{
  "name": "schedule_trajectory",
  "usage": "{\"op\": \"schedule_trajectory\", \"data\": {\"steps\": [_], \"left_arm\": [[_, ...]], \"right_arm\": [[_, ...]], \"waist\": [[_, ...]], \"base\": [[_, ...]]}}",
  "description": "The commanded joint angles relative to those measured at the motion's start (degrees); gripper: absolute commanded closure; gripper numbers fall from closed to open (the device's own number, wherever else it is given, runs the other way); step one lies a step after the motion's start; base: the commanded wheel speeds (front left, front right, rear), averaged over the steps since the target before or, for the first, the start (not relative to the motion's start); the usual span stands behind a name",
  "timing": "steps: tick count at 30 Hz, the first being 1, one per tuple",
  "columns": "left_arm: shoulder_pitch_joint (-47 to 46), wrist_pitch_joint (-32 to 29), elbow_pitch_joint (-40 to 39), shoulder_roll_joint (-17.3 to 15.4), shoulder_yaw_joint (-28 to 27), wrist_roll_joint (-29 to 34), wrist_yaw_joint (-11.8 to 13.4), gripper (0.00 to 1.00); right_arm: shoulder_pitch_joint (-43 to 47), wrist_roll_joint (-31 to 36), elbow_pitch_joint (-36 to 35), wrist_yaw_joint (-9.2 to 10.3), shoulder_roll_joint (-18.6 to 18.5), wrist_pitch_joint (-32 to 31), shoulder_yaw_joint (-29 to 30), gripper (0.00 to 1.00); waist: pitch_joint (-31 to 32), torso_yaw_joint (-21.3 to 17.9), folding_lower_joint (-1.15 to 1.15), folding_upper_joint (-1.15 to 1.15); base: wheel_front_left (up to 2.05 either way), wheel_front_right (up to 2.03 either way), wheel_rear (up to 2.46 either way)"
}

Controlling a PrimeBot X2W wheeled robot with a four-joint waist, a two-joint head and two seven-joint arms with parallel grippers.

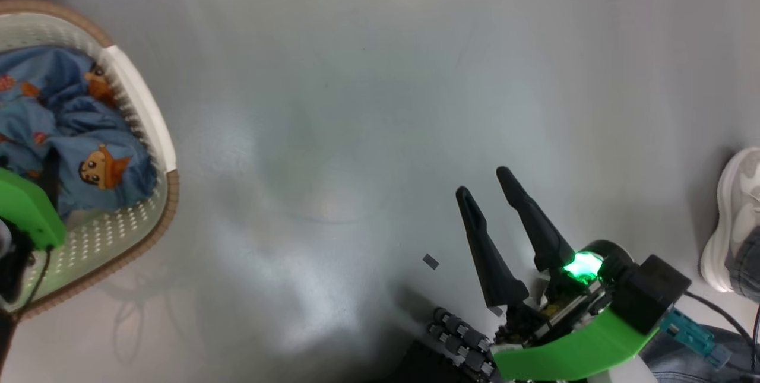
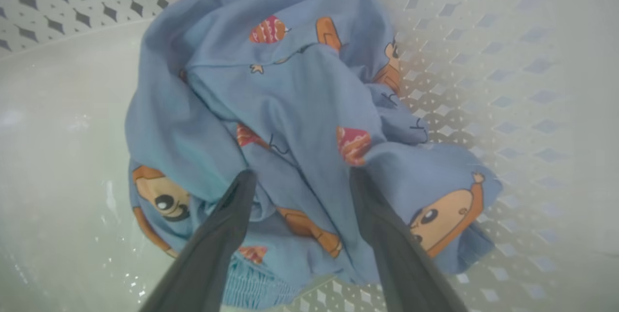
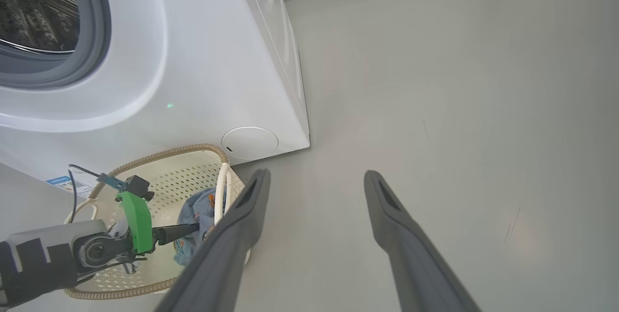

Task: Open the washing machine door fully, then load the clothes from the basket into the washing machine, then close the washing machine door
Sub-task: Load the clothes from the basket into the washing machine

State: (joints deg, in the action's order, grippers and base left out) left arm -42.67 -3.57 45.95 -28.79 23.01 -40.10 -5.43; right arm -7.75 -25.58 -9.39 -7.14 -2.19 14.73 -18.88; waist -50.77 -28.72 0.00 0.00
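While left claw point(image 2: 300, 179) sits spread over clothes point(image 2: 290, 84) in basket point(image 2: 483, 60), right claw point(image 1: 482, 184) hangs spread, empty, above floor point(image 1: 356, 104).

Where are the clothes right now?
The clothes lie bunched in the basket at the head view's left edge, by the washing machine, with the open left gripper reaching into them.

Tally: 1 basket point(image 1: 139, 104), 1 washing machine point(image 3: 193, 60), 2 grippers, 1 shoe point(image 1: 733, 217).
Clothes point(image 2: 300, 109): 1 blue heap, no. of pcs can't tell; 2 clear cartoon faces point(image 2: 445, 215) on it in left wrist view. Grippers: left gripper point(image 2: 302, 175) + right gripper point(image 1: 483, 181), 2 dark fingers point(image 1: 534, 222) ea., 4 total. Basket has 2 white handles point(image 3: 221, 186), per right wrist view. Machine front: 1 drum opening point(image 3: 38, 7), 1 round cap point(image 3: 250, 141), 1 blue label sticker point(image 3: 65, 182).
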Motion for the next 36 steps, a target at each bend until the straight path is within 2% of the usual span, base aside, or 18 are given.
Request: {"op": "schedule_trajectory", "data": {"steps": [1, 12, 28, 35, 36], "left_arm": [[-0.72, -0.05, -0.24, -2.16, -1.35, 0.42, 0.41, 0.0], [-6.74, 0.27, 4.18, -2.6, 0.01, 3.04, 3.07, 0.0], [-14.11, 2.69, 10.13, 3.66, 4.1, 5.4, 1.92, 0.0], [-16.08, 5.72, 12.0, 4.59, 6.65, 7.9, 1.38, 0.0], [-16.39, 6.06, 12.41, 4.86, 6.91, 8.08, 1.3, 0.09]], "right_arm": [[3.17, -0.29, -1.27, -0.35, -0.68, 0.27, -1.05, 0.0], [4.9, 0.12, -2.68, -0.35, -0.68, 0.27, 0.41, 0.0], [5.32, 1.54, -3.01, -0.35, -0.68, 0.27, 2.95, 0.0], [5.75, 2.16, -3.48, -0.35, -0.68, 0.27, 4.15, 0.0], [5.92, 2.41, -3.52, -0.35, -0.68, 0.27, 4.41, 0.0]], "waist": [[-0.63, -0.5, 0.0, 0.0], [-3.15, 1.0, 0.0, 0.0], [-6.55, 4.17, 0.0, 0.0], [-7.15, 4.98, 0.0, 0.0], [-7.26, 5.14, 0.0, 0.0]], "base": [[0.0, 0.0, 0.0], [0.0, 0.0, 0.0], [0.0, 0.0, 0.0], [0.0, 0.0, 0.0], [0.0, 0.0, 0.0]]}}
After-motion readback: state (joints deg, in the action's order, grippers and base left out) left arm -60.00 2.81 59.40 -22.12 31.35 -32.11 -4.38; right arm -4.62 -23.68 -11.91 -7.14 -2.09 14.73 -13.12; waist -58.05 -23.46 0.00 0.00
